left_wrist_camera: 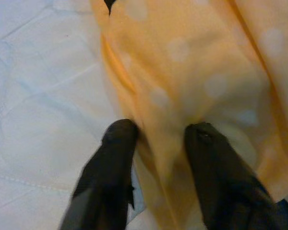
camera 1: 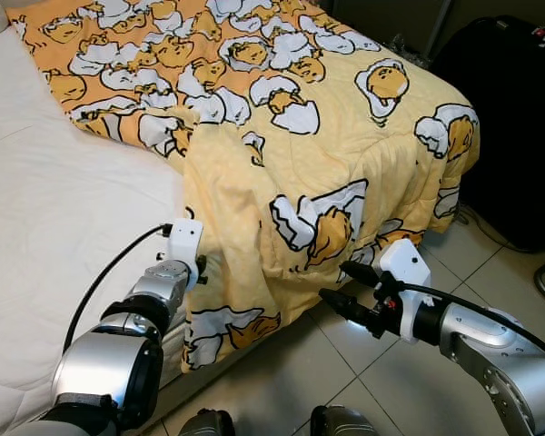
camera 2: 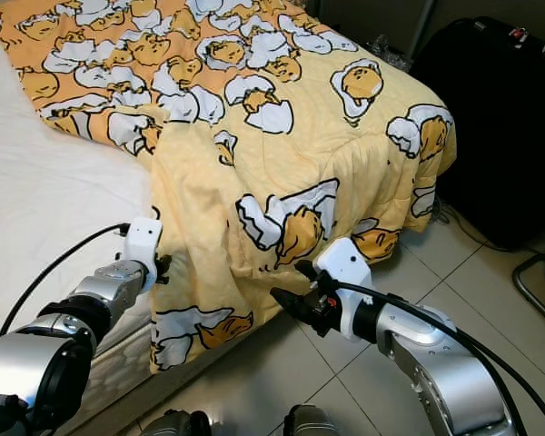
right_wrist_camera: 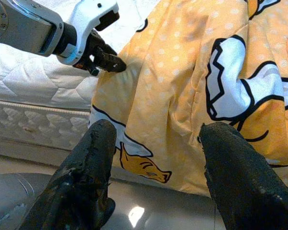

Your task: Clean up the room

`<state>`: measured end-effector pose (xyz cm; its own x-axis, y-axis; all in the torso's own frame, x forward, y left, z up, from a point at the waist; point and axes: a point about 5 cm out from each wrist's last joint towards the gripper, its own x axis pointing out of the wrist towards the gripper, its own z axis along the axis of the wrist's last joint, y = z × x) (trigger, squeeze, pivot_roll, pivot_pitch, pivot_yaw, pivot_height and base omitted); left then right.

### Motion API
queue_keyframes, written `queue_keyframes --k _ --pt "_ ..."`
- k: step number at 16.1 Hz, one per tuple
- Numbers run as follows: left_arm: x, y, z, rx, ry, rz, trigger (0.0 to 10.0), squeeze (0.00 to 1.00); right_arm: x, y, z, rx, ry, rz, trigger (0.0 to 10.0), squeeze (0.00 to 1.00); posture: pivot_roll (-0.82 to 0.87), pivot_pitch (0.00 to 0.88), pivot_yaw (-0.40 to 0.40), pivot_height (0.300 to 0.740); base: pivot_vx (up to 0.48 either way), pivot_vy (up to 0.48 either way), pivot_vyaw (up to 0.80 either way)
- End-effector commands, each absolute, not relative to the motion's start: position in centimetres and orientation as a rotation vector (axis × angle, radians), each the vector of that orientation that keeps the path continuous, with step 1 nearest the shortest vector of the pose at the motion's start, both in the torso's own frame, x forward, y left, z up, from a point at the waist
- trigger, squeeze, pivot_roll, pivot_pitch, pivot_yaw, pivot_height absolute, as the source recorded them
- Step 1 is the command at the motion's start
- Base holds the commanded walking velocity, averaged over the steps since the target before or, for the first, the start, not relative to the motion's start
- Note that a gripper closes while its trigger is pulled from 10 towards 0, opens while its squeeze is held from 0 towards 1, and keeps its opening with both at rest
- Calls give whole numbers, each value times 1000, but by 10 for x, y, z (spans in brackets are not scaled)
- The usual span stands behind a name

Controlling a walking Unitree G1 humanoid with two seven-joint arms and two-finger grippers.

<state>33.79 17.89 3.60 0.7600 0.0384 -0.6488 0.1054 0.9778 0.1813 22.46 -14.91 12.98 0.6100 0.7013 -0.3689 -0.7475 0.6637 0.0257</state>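
Yellow cartoon-print quilt (camera 1: pixel 291 136) is half off the bed (camera 1: pixel 54 209), near corner drooping toward the tile floor (camera 1: pixel 418 381). Our left claw (left_wrist_camera: pixel 156 143) is open at its edge; right claw (camera 1: pixel 341 289) is spread beside the hanging fold. We'd say bed-making's barely started.

- The left arm reaches forward and slightly up, its silver forearm foreshortened, a black cable looping off the wrist.
- The left end effector (right_wrist_camera: pixel 108 61) has its two black fingers (left_wrist_camera: pixel 116 143) pressed onto a fold of the yellow blanket (camera 1: pixel 291 209), cloth lying loose between them.
- The right arm comes in low from the right, elbow bent, forearm pointing leftward.
- The right end effector (camera 1: pixel 338 283) hangs with fingers (right_wrist_camera: pixel 93 148) spread wide, holding nothing, just short of the blanket's hanging edge.
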Motion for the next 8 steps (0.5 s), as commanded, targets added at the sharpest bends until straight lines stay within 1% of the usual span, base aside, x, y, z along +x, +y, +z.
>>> queue_keyframes --k 1,8 --pt "339 178 37 237 725 -40 0 0 221 -148 131 -144 368 843 10000 0 -299 120 59 740 0 0 0" --pt "338 178 36 245 737 -44 0 0 223 -148 132 -144 365 842 10000 0 -297 115 56 740 0 0 0"
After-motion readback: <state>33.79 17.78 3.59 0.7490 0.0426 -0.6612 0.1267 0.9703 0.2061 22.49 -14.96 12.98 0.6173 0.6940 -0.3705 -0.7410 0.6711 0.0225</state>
